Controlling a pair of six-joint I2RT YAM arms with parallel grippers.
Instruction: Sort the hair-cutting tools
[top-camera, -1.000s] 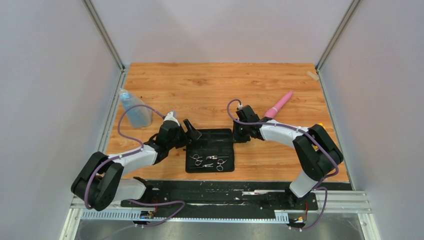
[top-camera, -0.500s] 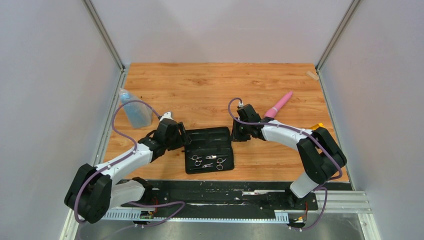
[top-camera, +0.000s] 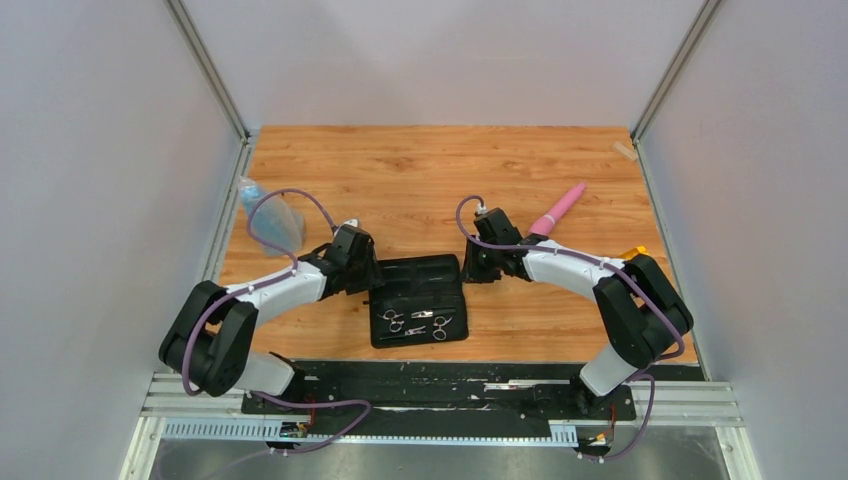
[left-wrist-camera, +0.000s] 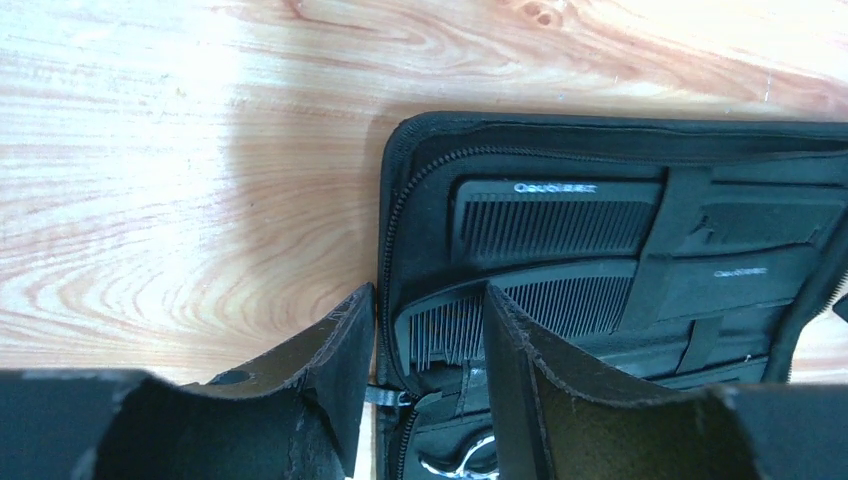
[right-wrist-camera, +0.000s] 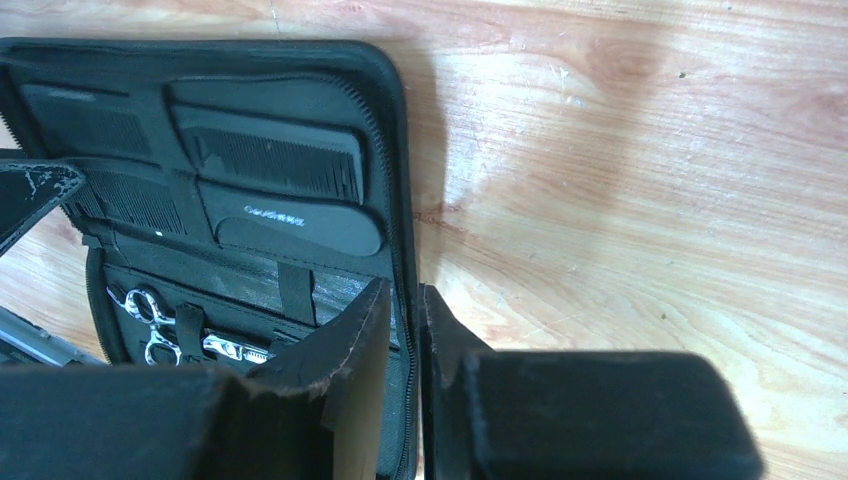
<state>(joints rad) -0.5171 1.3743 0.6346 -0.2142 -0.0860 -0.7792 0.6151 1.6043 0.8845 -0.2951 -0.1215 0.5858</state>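
We see the wooden table (top-camera: 420, 170) with the open black case (left-wrist-camera: 600, 135) near its front edge; our left gripper (left-wrist-camera: 428, 300) spreads astride the case's left rim; our right gripper (right-wrist-camera: 403, 290) pinches its right rim; two combs (left-wrist-camera: 555, 225) (left-wrist-camera: 570, 300) sit in its far half, two scissors (top-camera: 395, 319) (top-camera: 438, 328) in its near half.

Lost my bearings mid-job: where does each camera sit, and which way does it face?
Top: fixed above and behind the bases, looking down on the table; left arm and right arm show, flanking the open case.
Left wrist: on the left arm, facing across the case's left rim to the combs; left pincer open astride that rim.
Right wrist: on the right arm, facing the case's right rim; right pincer pinches it.
Both wrist views share the combs and scissors.
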